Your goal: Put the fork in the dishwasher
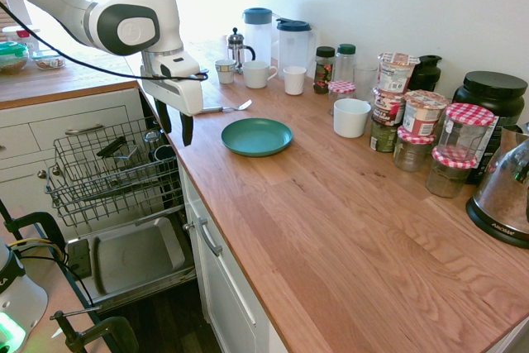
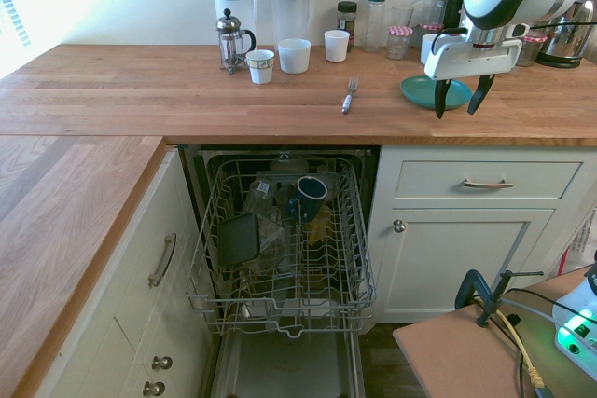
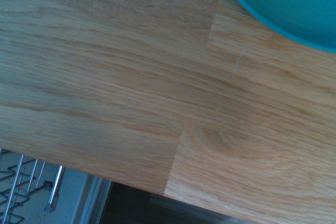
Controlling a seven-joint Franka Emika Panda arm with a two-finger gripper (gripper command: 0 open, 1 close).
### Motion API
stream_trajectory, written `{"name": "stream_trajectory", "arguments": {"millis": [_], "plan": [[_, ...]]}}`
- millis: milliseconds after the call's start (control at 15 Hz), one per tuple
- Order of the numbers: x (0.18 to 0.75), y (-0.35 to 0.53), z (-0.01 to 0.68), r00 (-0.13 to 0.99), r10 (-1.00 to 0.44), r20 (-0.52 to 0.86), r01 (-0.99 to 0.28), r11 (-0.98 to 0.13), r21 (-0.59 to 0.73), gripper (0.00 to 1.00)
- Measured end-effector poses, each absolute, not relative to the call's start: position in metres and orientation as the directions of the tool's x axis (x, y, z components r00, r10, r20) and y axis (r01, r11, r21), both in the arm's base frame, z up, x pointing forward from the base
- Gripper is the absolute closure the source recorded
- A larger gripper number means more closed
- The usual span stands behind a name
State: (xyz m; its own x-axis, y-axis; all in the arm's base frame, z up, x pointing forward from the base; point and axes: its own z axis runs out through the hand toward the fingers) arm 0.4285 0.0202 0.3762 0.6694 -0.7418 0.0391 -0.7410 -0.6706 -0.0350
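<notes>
Fork [image 2: 348, 96] flat on counter [image 2: 140, 100] — tines toward the wall, handle toward the counter's edge.

Warm honey-brown wood-grain counter [image 1: 347, 229]; teal plate [image 1: 256, 136]; silver fork [image 2: 348, 96]; grey wire rack [image 2: 280, 258] in the dishwasher [image 1: 132, 258] with its grey steel door; white cupboards [image 2: 485, 230]; white mugs [image 2: 294, 55]; blue-lidded clear jugs [image 2: 288, 11]; red-and-white gingham jar lids [image 1: 469, 114]; white arm with black fingers [image 2: 440, 98].
</notes>
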Motion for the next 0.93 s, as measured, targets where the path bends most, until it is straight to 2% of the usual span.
{"name": "stream_trajectory", "arguments": {"millis": [333, 667, 933], "plan": [[0.434, 0.024, 0.383, 0.65, -0.758, 0.057, -0.756, -0.652, -0.059, 0.0], [0.463, 0.072, 0.389, 0.507, -0.858, 0.086, -0.846, -0.514, -0.143, 0.0], [0.51, 0.113, 0.394, 0.392, -0.916, 0.089, -0.898, -0.402, -0.182, 0.0]]}}
